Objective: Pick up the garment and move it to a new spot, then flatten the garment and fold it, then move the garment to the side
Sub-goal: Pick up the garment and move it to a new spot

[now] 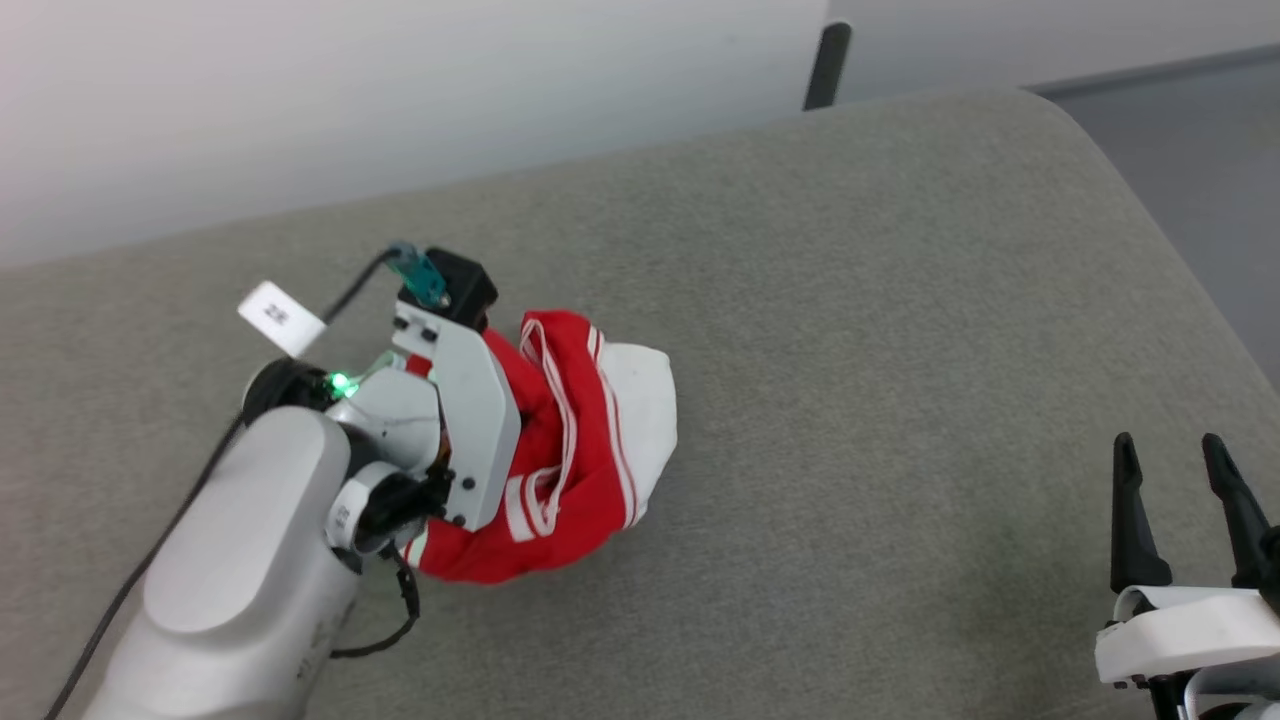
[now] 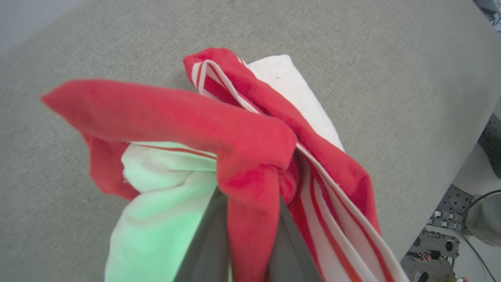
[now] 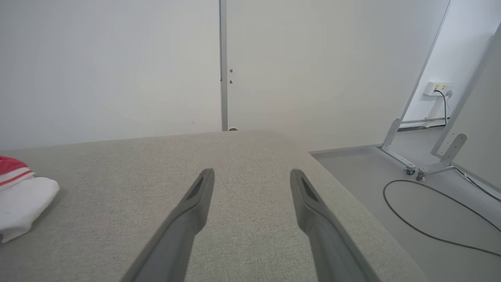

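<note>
The garment point(image 1: 580, 430) is a bunched heap of red cloth, white sleeve and red-and-white striped trim, resting on the grey fabric surface point(image 1: 850, 350) left of centre. My left gripper point(image 1: 500, 450) reaches into the heap from the left, its fingers buried in the cloth. In the left wrist view a red fold of the garment point(image 2: 176, 117) is pinched between the fingers point(image 2: 207, 243), so my left gripper point(image 2: 250, 227) is shut on it. My right gripper point(image 1: 1168, 450) stands open at the lower right, well away from the heap. In its own view my right gripper point(image 3: 252, 174) holds nothing, and the garment point(image 3: 19, 196) lies at the far left.
The grey surface curves down at its right edge to a grey floor point(image 3: 372, 176) with a black cable point(image 3: 430, 219) and metal frame feet point(image 3: 411, 168). A black post point(image 1: 828, 60) rises behind the surface. A white tag point(image 1: 280, 317) hangs on the left arm's cable.
</note>
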{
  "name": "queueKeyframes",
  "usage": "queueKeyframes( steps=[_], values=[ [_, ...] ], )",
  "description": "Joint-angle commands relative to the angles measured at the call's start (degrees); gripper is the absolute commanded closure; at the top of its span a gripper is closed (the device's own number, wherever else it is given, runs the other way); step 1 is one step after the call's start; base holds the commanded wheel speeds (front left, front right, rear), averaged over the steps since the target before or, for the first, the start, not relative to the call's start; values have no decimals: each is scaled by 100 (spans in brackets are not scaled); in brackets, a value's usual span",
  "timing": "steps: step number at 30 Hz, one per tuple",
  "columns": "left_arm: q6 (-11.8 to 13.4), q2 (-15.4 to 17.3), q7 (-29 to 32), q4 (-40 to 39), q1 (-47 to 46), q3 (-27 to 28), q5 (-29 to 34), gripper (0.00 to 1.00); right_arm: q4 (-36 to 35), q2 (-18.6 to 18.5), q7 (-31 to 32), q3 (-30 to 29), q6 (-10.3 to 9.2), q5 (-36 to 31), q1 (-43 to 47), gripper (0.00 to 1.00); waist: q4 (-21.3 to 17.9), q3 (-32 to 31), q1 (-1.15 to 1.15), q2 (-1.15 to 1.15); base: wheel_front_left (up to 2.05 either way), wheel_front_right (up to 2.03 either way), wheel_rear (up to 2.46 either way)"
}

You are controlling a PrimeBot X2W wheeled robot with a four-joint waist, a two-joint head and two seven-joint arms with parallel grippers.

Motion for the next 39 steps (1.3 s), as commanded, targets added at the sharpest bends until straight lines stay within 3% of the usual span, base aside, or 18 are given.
queueKeyframes(
  steps=[1, 4, 5, 7, 8, 10, 12, 14, 26, 31, 39],
  values=[
    [-52, 29, -53, 121, 33, -49, 77, 100, 74, 12, -64, 30, -2, 36, -75, 0, -223, 205, 0, 0, 0, 0, 0],
    [-92, 10, -79, 459, -31, -167, 63, 100, 190, 22, -122, 49, -2, 53, -143, 0, -262, 232, 0, 0, 0, 0, 0],
    [-104, -3, -91, 555, -61, -195, 46, 94, 223, 26, -136, 50, -2, 48, -144, 0, -263, 235, 0, 0, 0, 0, 0],
    [-109, -44, -103, 782, -108, -222, 8, 65, 273, 32, -161, 45, -2, 33, -172, 0, -250, 227, 0, 0, 0, 0, 0],
    [-109, -44, -103, 782, -108, -222, 8, 65, 273, 32, -161, 45, -2, 33, -172, 0, -250, 227, 0, 0, 0, 0, 0],
    [-129, -70, -149, 975, -167, -279, 25, 52, 327, 36, -171, 45, -2, 32, -211, 0, -216, 200, 0, 0, 0, 0, 0],
    [-142, -110, -199, 1134, -239, -350, 48, 17, 375, 36, -171, 69, -2, 18, -235, 0, -171, 160, 0, 0, 0, 0, 0],
    [-152, -142, -205, 1246, -297, -415, -6, 0, 402, 23, -171, 91, -2, -9, -236, 0, -112, 94, 0, 0, 0, 0, 0],
    [-191, -57, -675, 1120, -331, -744, -300, 0, 300, -245, 80, 246, -2, -53, 62, 0, 555, -685, 0, 0, 0, 0, 0],
    [-192, 105, -1325, 836, -89, -695, -421, 0, 146, -332, 205, 300, -2, -42, 191, 0, 914, -997, 0, 0, 0, 0, 0],
    [-192, 441, -2846, 486, 377, -393, -331, 0, 62, -400, 179, 302, -2, 28, 439, 0, 1506, -1251, 0, 0, 0, 0, 0]
  ],
)
